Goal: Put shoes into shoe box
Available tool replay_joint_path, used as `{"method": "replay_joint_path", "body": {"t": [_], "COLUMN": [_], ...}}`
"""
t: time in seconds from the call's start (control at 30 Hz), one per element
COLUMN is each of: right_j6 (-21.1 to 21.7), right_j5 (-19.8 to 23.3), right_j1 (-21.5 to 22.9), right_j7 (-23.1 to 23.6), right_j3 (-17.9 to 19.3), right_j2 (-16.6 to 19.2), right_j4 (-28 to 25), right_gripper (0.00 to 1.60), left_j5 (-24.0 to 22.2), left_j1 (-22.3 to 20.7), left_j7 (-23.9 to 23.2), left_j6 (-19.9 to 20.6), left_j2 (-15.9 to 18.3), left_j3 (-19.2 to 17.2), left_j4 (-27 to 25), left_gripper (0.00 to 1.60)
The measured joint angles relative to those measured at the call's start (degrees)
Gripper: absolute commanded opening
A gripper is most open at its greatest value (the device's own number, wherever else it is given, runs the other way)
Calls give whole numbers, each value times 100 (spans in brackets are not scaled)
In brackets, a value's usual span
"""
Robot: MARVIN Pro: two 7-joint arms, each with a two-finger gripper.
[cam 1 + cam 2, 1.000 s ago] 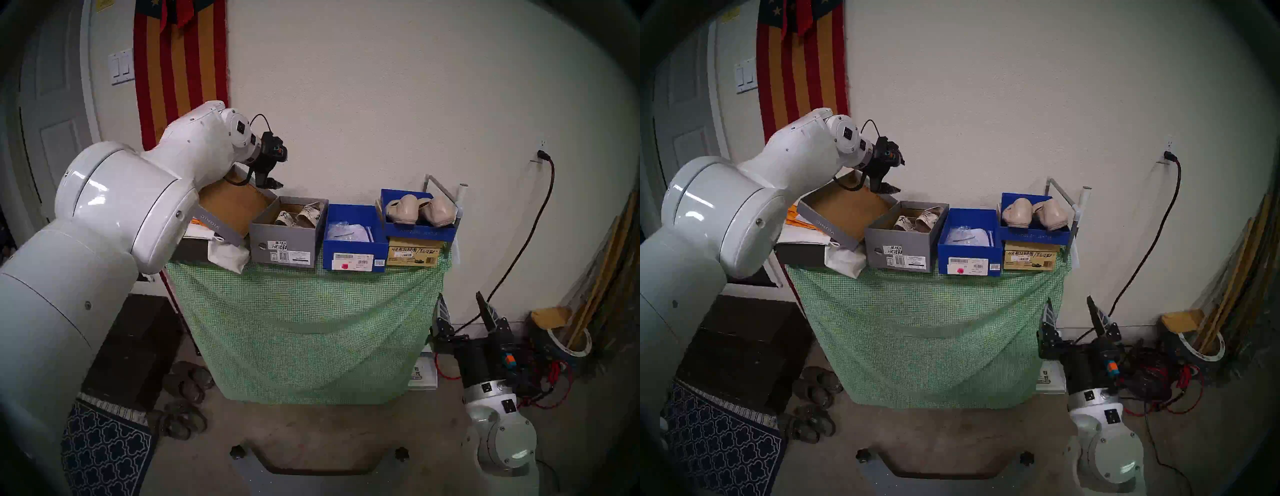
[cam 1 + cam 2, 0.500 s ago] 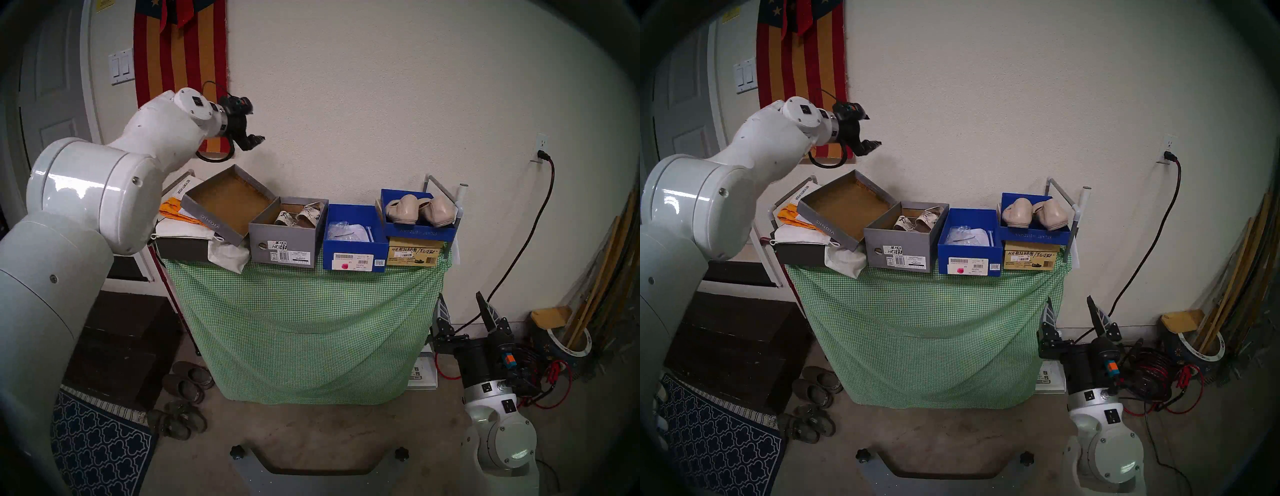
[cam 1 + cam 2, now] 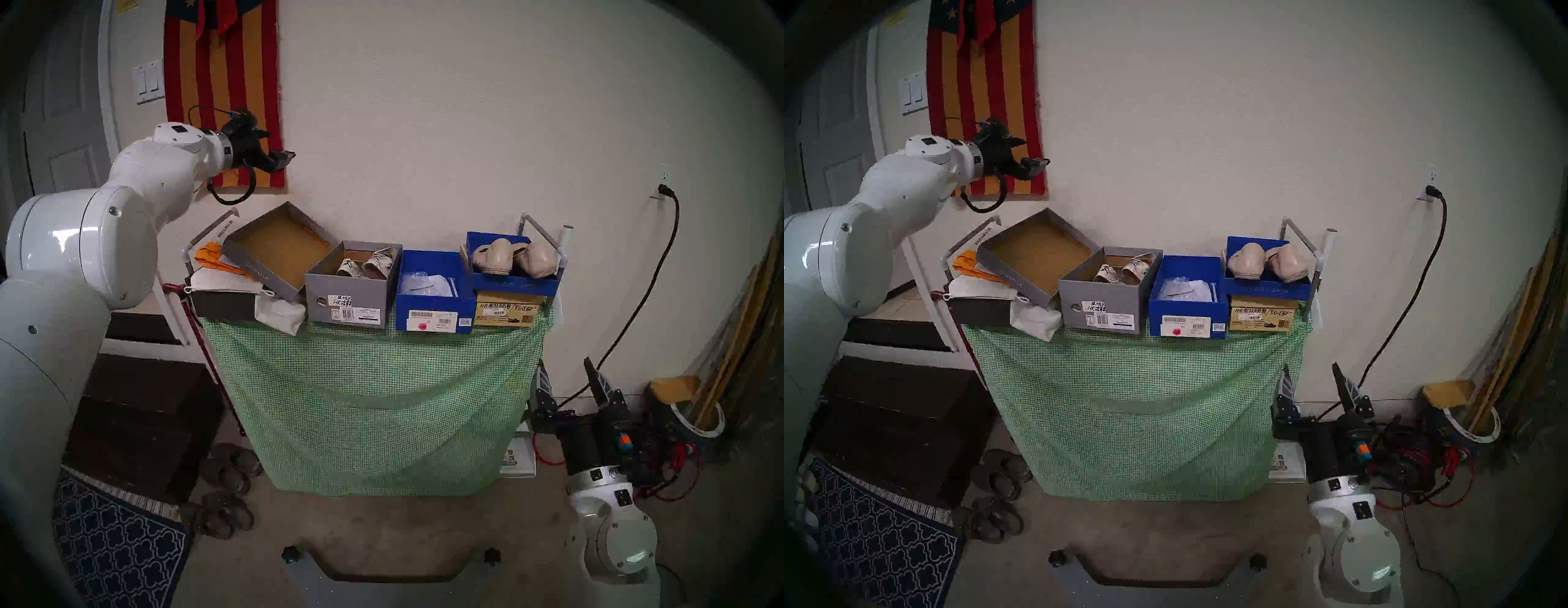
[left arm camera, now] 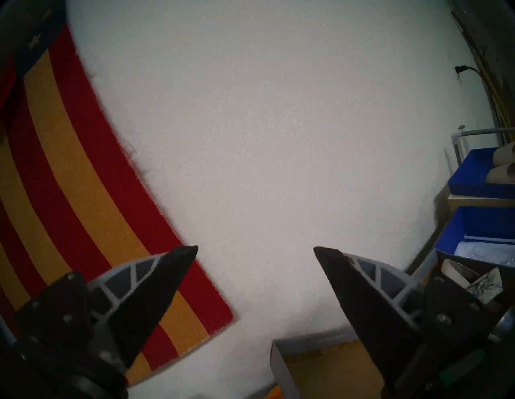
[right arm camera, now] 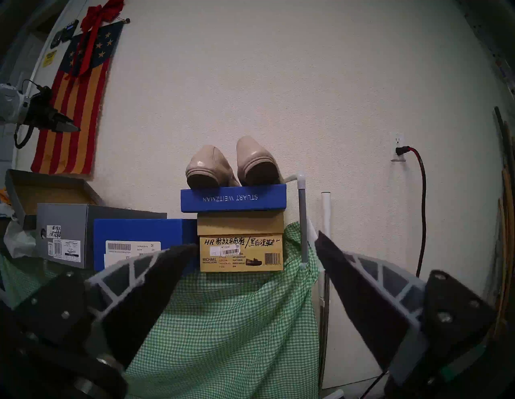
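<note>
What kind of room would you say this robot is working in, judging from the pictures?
Probably a home garage or entry area: bare concrete floor, a panelled door with a doormat and worn slip-ons beside it, and lumber leaning in the corner.

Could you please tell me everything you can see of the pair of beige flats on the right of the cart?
The beige flats are two soft, leather-looking ballet shoes with rounded toes and dark soles visible under the heels in the right wrist view. They lie side by side, apparently touching, in an upturned blue lid printed Stuart Weitzman. That lid rests on a closed tan shoe box at the right end of the green-checked cart. Their heels overhang the lid's front edge, toes toward the wall. No gripper touches them.
</note>
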Motion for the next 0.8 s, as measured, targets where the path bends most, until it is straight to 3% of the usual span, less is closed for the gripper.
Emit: {"method": "replay_joint_path", "body": {"t": [0.5, 0.8], "right_j6": [0, 0], "right_j5": [-4, -6], "right_j1": [0, 0], "right_j7": [-58, -64], "right_j3": [-13, -20], "right_j2": [0, 2], "right_j4": [0, 0], "right_gripper": [160, 160], "left_j5": [-228, -597], "left_j1": [340, 531], "left_j7": [-557, -951], "left_j6": [-19, -88], "left_j2": [615, 921], "left_j3": [-332, -781], "left_j4": [-11, -16], "left_gripper": [160, 160]}}
